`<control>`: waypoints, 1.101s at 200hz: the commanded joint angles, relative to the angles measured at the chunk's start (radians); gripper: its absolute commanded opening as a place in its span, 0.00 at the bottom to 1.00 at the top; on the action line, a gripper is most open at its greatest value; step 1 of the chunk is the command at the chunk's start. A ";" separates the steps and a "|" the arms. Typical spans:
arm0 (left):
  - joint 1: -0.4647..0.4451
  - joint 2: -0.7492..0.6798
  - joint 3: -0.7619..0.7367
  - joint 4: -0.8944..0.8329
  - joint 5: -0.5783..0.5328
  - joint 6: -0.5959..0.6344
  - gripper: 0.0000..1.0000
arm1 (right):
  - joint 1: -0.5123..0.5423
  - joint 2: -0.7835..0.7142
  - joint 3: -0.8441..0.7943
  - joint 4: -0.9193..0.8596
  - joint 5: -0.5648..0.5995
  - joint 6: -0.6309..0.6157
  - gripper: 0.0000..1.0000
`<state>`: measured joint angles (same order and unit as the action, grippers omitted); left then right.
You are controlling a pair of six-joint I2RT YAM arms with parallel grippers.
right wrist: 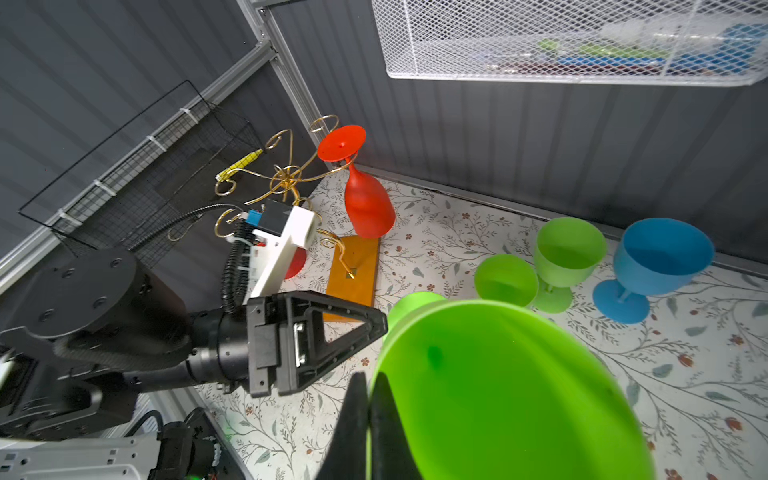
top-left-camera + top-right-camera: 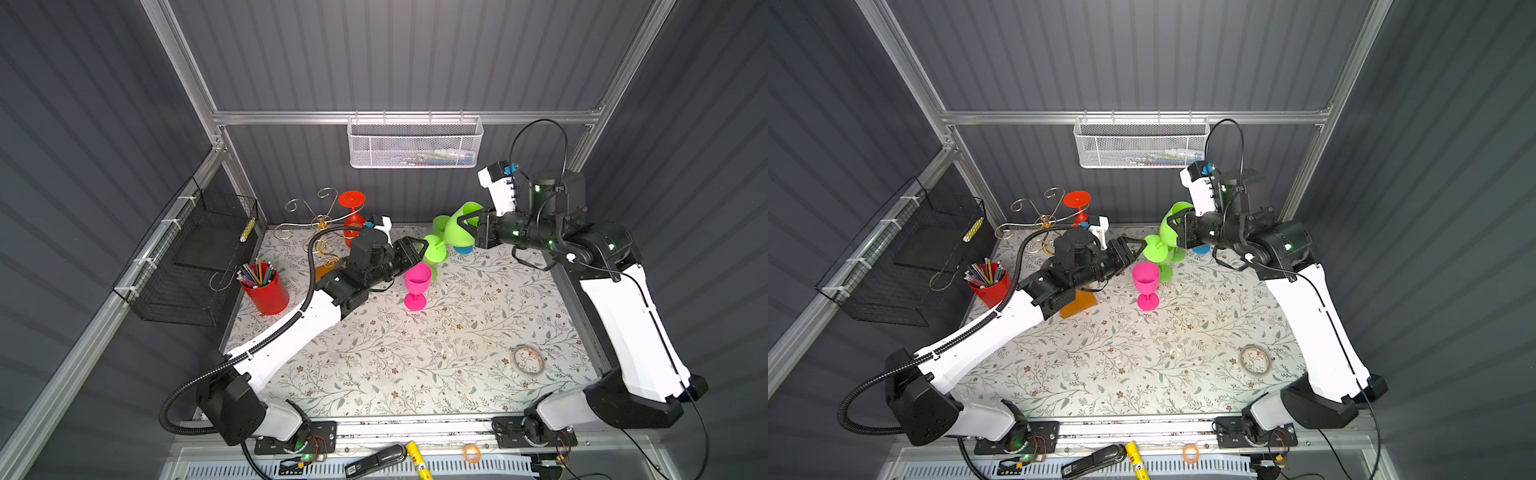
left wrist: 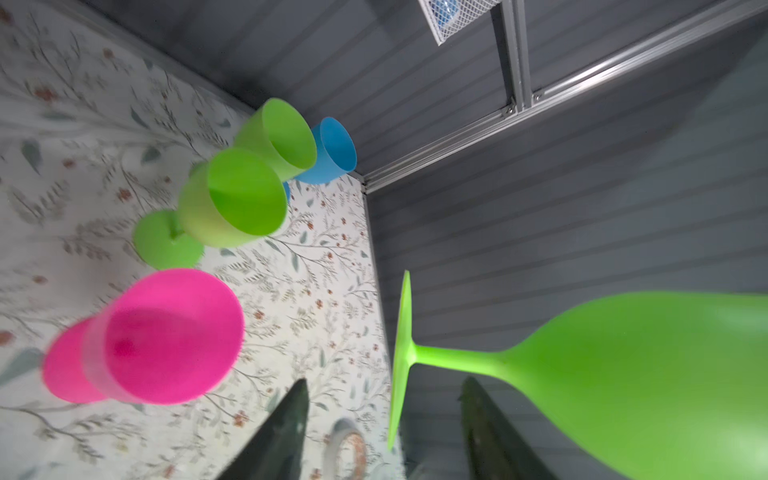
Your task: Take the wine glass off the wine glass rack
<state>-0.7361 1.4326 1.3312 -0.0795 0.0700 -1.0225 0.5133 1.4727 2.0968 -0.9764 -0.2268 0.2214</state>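
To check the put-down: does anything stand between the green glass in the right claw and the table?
Yes, it seems. An upright green glass, a second one and a blue glass stand on the table about below the held green glass.

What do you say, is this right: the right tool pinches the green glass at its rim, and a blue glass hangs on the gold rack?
One slip: a red glass, not a blue one, hangs on the gold rack, as the right wrist view shows. The rest holds.
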 commanded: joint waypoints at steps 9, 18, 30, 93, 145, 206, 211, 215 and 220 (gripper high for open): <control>0.001 -0.035 0.043 -0.044 -0.046 0.082 0.91 | -0.014 0.019 0.042 -0.029 0.117 -0.038 0.00; 0.004 -0.043 0.042 -0.054 -0.054 0.098 0.96 | -0.021 0.030 0.052 -0.037 0.154 -0.043 0.00; 0.005 -0.050 0.045 -0.063 -0.061 0.127 1.00 | -0.041 0.049 0.068 -0.053 0.181 -0.048 0.00; 0.004 -0.043 0.185 -0.212 -0.054 0.350 1.00 | -0.157 0.163 0.091 -0.084 0.259 -0.053 0.00; 0.005 -0.059 0.234 -0.285 -0.071 0.498 1.00 | -0.222 0.322 0.144 -0.056 0.267 -0.080 0.00; 0.006 -0.090 0.209 -0.309 -0.128 0.555 1.00 | -0.226 0.436 0.009 0.114 0.337 -0.097 0.00; 0.005 -0.091 0.209 -0.309 -0.128 0.557 1.00 | -0.226 0.440 -0.004 0.133 0.339 -0.097 0.00; 0.005 -0.090 0.210 -0.310 -0.129 0.558 1.00 | -0.228 0.445 -0.015 0.146 0.338 -0.096 0.00; 0.006 -0.092 0.209 -0.310 -0.130 0.558 1.00 | -0.228 0.450 -0.025 0.161 0.338 -0.096 0.00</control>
<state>-0.7361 1.3640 1.5295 -0.3687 -0.0357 -0.5064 0.2901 1.9072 2.1143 -0.9253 0.0811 0.1371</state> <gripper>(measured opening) 0.997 0.049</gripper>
